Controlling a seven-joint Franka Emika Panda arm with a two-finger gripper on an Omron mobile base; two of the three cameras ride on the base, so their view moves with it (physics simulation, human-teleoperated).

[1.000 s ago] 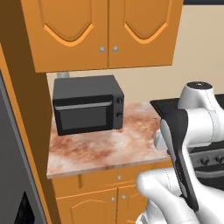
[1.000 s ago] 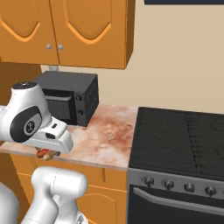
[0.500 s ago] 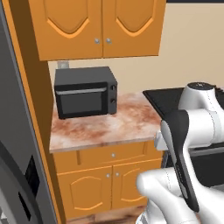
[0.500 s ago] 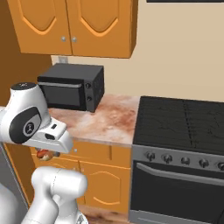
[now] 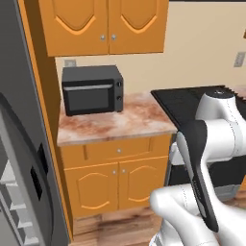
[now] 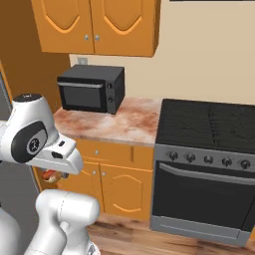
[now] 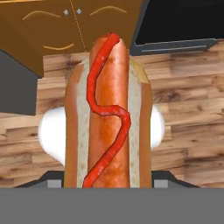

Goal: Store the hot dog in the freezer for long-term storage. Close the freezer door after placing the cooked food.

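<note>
The hot dog (image 7: pixel 108 118), a reddish sausage with a ketchup squiggle in a tan bun, sits lengthwise between the fingers of my gripper (image 7: pixel 107 181), which is shut on it. Its end peeks out under the white hand (image 6: pixel 51 175) in the right base view, low in front of the cabinets. At the left edge of the left base view stands the grey freezer door (image 5: pixel 29 158) with its dark dispenser panel (image 5: pixel 36 184). Pale grey shelves of the freezer (image 5: pixel 10 199) show in the bottom left corner beside it.
A black microwave (image 5: pixel 92 89) sits on the marbled counter (image 5: pixel 113 125) above orange cabinet doors (image 5: pixel 113 185). A black stove with oven (image 6: pixel 206 164) stands to the right. Orange wall cabinets (image 6: pixel 97 22) hang above. Wooden floor (image 7: pixel 188 109) lies below the hand.
The whole picture has shifted: the camera has pulled back and down, so counter, microwave and stove look farther and more cabinet fronts and floor show. The hot dog stays in my gripper.
</note>
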